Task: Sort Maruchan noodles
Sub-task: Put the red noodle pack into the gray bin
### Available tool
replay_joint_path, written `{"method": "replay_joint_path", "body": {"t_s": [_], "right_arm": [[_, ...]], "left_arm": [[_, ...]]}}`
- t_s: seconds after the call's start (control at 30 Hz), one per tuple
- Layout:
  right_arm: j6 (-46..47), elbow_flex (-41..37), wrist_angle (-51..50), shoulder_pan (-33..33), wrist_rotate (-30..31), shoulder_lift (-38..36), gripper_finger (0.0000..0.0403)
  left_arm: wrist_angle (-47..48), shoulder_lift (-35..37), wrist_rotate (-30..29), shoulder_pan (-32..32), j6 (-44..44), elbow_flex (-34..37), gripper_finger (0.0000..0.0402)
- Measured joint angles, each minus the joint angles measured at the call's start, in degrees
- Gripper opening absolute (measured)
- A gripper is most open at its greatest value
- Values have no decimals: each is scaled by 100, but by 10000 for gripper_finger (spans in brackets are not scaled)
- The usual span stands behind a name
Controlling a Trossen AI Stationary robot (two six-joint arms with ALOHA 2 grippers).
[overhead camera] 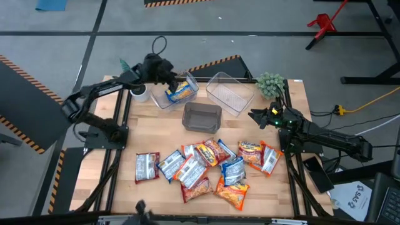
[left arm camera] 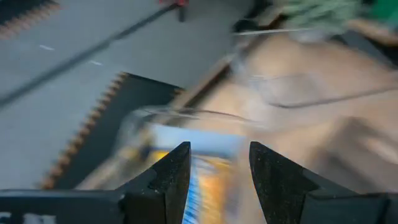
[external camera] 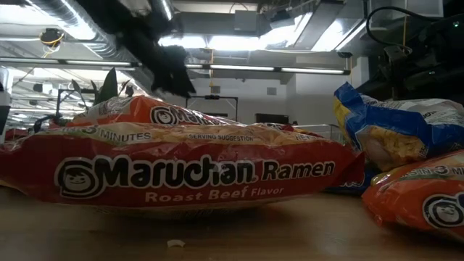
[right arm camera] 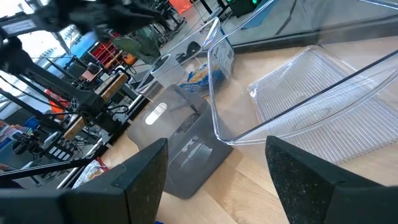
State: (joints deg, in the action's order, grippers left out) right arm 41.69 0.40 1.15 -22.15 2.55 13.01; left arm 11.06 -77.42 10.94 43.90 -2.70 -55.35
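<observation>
Two pincers, both spread & empty. Left pincer (overhead camera: 170, 74) hovers right over the clear bin (overhead camera: 164, 100) w/ one blue-yellow packet (overhead camera: 180, 92) lying in it, just below the fingers. Right pincer (overhead camera: 255, 115) waits near a second clear bin (overhead camera: 215, 79), empty; grey bin (overhead camera: 201, 117) between them, also empty. Remaining noodle pile (overhead camera: 206, 165) sits on tabletop (overhead camera: 150, 131) nearer the front edge, well apart from the left arm.

Wooden table (overhead camera: 144, 128): ramen packets (overhead camera: 206, 165) piled at front; grey bin (overhead camera: 201, 117), two clear bins (overhead camera: 229, 92), plant (overhead camera: 270, 83) behind.
</observation>
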Motion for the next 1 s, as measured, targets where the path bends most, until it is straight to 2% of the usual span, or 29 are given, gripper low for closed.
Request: {"method": "replay_joint_path", "body": {"t_s": [0.13, 0.27, 0.4, 0.57, 0.77, 1.0], "right_arm": [[-105, 0, 0, 0, 1, 0, 257], [-184, 0, 0, 0, 2, 0, 257], [-186, 0, 0, 0, 1, 0, 257], [-188, 0, 0, 0, 1, 0, 257], [-190, 0, 0, 0, 2, -2, 257], [-192, 0, 0, 0, 2, -1, 257]], "left_arm": [[1251, 890, 658, -476, -102, -2, 157], [2437, 1532, 857, -1388, -5, -2, 157], [3267, 1875, 374, -2627, -624, 0, 157], [4001, 1937, -470, -4232, -1456, 0, 157], [4076, 1802, -1045, -5828, -2527, 0, 157], [4023, 1510, -1598, -7254, -3483, 0, 163]]}}
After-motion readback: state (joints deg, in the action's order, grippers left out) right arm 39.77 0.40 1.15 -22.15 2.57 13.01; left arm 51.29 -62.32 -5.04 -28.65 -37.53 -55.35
